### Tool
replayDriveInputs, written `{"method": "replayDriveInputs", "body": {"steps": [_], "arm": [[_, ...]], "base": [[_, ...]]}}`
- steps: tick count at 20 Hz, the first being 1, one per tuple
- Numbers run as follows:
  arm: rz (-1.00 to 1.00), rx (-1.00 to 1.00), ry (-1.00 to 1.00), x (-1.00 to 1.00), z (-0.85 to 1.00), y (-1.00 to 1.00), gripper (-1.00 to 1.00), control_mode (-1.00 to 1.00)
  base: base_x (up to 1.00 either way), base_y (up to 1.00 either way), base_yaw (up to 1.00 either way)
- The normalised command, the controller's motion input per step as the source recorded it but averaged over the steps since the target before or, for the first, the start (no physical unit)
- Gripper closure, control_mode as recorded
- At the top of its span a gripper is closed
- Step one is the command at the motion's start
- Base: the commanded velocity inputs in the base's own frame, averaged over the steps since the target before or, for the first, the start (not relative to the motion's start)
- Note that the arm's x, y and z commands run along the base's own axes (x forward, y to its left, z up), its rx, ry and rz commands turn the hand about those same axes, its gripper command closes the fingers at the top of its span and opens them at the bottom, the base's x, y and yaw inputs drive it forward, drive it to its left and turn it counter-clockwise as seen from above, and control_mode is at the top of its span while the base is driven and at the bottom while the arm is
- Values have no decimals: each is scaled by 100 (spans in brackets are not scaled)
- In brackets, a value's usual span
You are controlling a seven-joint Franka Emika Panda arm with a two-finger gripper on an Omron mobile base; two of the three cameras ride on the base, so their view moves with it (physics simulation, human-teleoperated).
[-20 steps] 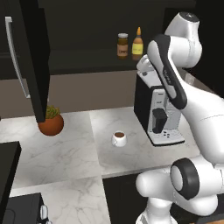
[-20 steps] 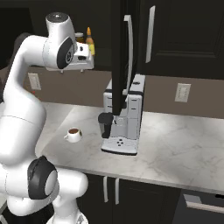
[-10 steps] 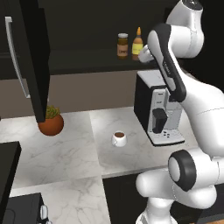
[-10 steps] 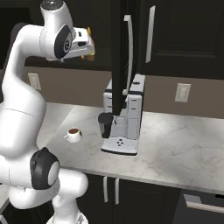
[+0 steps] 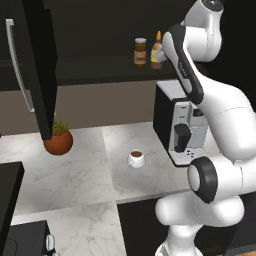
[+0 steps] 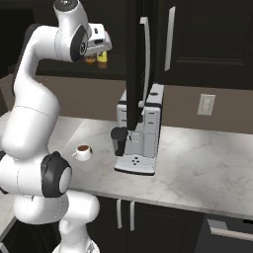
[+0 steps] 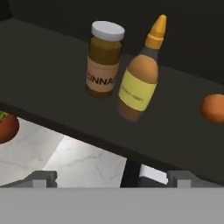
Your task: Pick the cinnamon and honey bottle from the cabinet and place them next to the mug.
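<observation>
On the cabinet shelf, ahead of my hand | honey bottle and cinnamon stand upright, just beside each other, honey nearer | hand's fingers spread apart, empty | mug down on the surface | hand's tips in view near the bottom of the frame, with a wide gap between them.

The two base views are looking forward and down from behind the arm's left and right, sharing the counter, while the hand view is facing the cabinet shelf closely.
</observation>
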Motion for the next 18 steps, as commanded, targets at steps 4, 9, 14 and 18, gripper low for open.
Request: {"method": "replayDriveInputs", "body": {"steps": [4, 9, 14, 18], "arm": [[0, 0, 0, 91, 0, -3, -100, -100], [0, 6, 0, 48, 1, -20, -100, -100], [0, 19, 0, 21, 2, -22, -100, -100], [0, 6, 8, 0, 0, -2, -100, -100]], "base": [[0, 0, 0], [0, 0, 0], [0, 0, 0], [0, 0, 0]]}}
